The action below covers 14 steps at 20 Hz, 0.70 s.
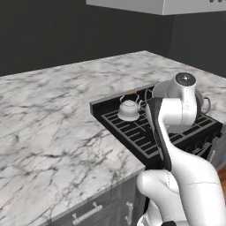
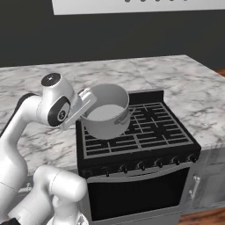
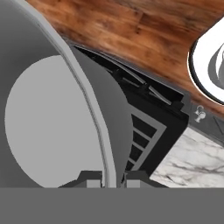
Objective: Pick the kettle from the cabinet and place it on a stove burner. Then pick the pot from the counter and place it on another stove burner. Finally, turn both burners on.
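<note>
**Pot held over cooktop by its rim**

The pot is carried tilted above the front left grate of the stove burners; whether its base touches the grate cannot be told. The end effector is pinched on the pot's rim wall, one fingertip inside, one outside, jaws nearly together. In the right base view the end effector grips the rim on the pot's left side.

The kettle sits upright on a rear grate, apart from the pot.

The right-hand grates lie bare in the right base view. The marble worktop spreads wide on the stove's left, and more worktop borders its right. The control knobs line the stove's front edge below the pot.
</note>
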Tool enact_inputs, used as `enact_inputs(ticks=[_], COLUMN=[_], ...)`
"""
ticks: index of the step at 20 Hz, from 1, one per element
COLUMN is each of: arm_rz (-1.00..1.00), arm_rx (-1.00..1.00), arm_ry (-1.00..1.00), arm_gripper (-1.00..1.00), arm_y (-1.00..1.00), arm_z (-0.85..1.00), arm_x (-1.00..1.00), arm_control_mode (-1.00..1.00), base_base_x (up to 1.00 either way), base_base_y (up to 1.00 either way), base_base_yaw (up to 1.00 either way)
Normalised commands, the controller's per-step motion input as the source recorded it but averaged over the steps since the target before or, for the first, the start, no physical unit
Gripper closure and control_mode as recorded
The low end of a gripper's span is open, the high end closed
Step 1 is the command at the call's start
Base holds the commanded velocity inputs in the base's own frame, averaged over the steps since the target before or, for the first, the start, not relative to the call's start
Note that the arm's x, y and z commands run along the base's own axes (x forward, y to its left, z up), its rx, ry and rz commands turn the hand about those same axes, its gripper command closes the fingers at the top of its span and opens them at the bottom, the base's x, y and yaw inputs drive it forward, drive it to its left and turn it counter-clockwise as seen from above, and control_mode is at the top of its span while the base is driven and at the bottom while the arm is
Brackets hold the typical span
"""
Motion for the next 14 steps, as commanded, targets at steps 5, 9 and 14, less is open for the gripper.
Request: enact_inputs(ticks=[5,9,14], arm_rz=[0.00,0.00,0.00], arm_rx=[0.00,0.00,0.00], arm_ry=[0.00,0.04,0.07], arm_gripper=[1.00,1.00,1.00], arm_y=[0.00,0.00,0.00], arm_z=[-0.20,-0.21,-0.20], arm_x=[0.16,0.17,0.16], arm_control_mode=[-1.00,-1.00,-1.00], base_base_x=[0.00,0.00,0.00], base_base_y=[0.00,0.00,0.00], base_base_yaw=[0.00,0.00,0.00])
